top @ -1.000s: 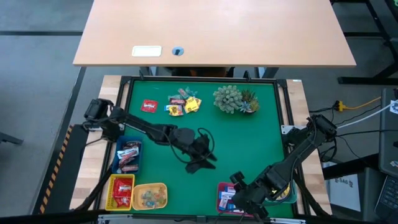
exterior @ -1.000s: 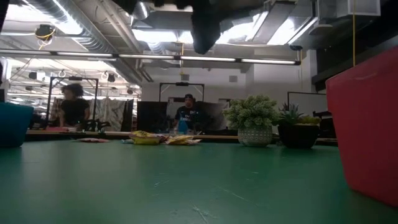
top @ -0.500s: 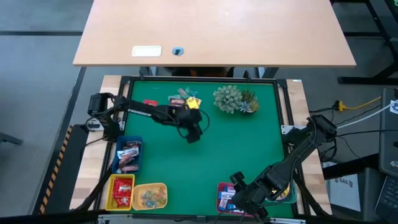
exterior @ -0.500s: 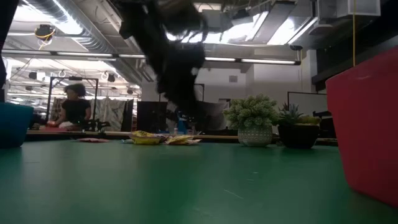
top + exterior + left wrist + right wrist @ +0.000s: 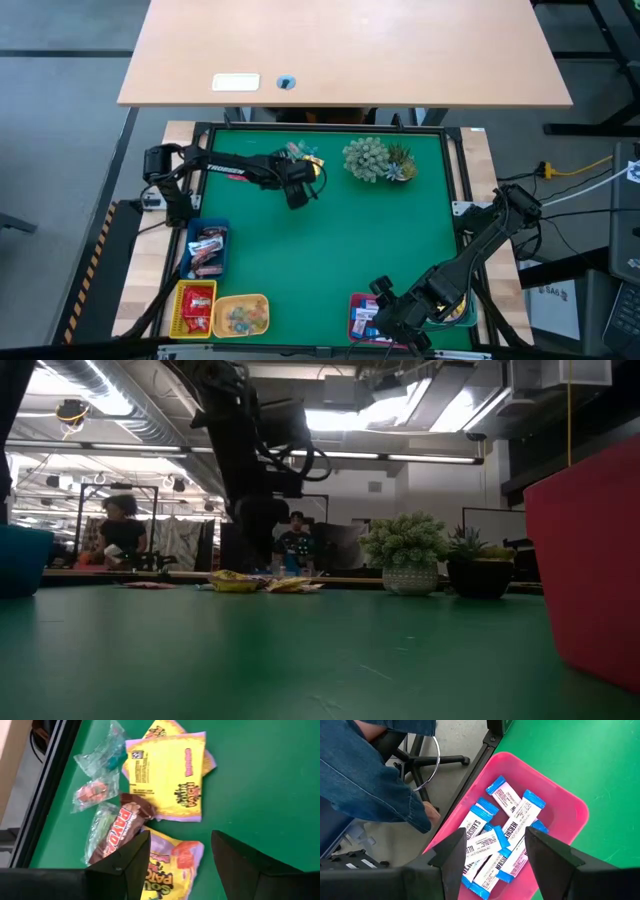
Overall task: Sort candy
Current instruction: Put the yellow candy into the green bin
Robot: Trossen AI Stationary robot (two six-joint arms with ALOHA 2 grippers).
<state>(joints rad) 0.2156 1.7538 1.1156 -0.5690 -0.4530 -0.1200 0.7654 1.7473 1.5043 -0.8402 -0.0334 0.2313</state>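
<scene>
A heap of candy (image 5: 301,155) lies near the table's far edge: yellow packets (image 5: 167,772), a brown bar (image 5: 122,827) and clear-wrapped sweets (image 5: 97,795). My left gripper (image 5: 298,186) hangs open just above the heap's near side, tilted down. In its wrist view the left gripper (image 5: 179,838) has another yellow packet (image 5: 172,867) below its fingers. My right gripper (image 5: 395,318) waits open over the pink tray (image 5: 570,807) at the near edge. That tray holds several blue-and-white bars (image 5: 505,832).
A spiky green plant (image 5: 377,160) stands right of the heap. Along the near left stand a blue tray (image 5: 207,248), a pale orange tray (image 5: 194,306) and a yellow tray (image 5: 240,315), each with candy. A person's leg in jeans (image 5: 365,770) shows beyond the near edge.
My left gripper has swung from the middle of the table toward the far edge and a little left, ending over the candy heap. It has tipped from nearly level to pointing steeply down and has sunk somewhat. Its fingers have stayed open.
</scene>
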